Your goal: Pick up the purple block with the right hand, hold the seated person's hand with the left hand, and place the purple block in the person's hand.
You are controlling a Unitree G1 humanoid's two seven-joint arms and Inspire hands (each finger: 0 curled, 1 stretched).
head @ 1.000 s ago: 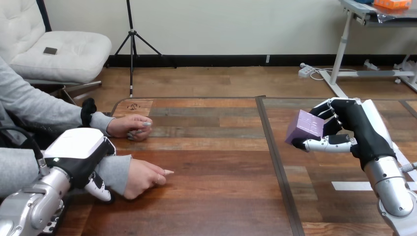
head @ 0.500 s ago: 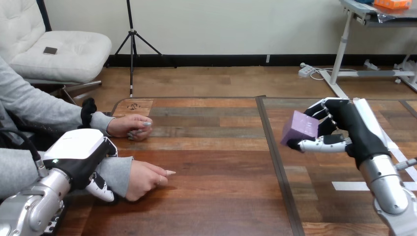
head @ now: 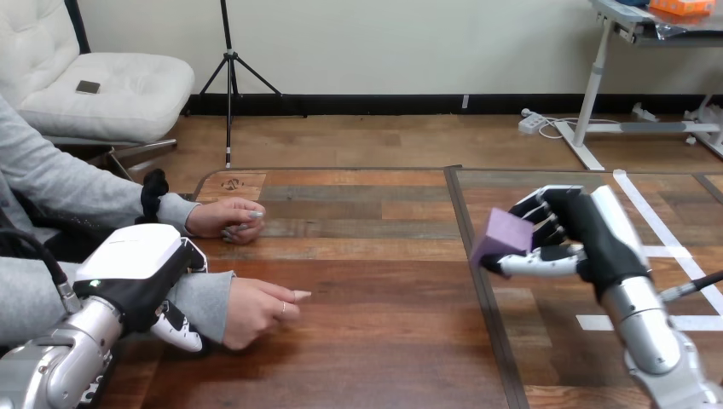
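In the head view the right hand [head: 588, 232] hangs over the right half of the counter [head: 375, 341]. Its thumb and curled fingers pinch the purple block [head: 503, 237], which juts from the fingertips toward the view's left. Well apart, at the left, the left hand [head: 136, 266] sits on the person's wrist [head: 200, 302], its fingers curled round the grey sleeve. Just past it, the person's nearer hand [head: 260, 308] rests loosely closed on the counter.

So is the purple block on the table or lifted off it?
Lifted: the right hand grips the purple block, holding it clear of the table.
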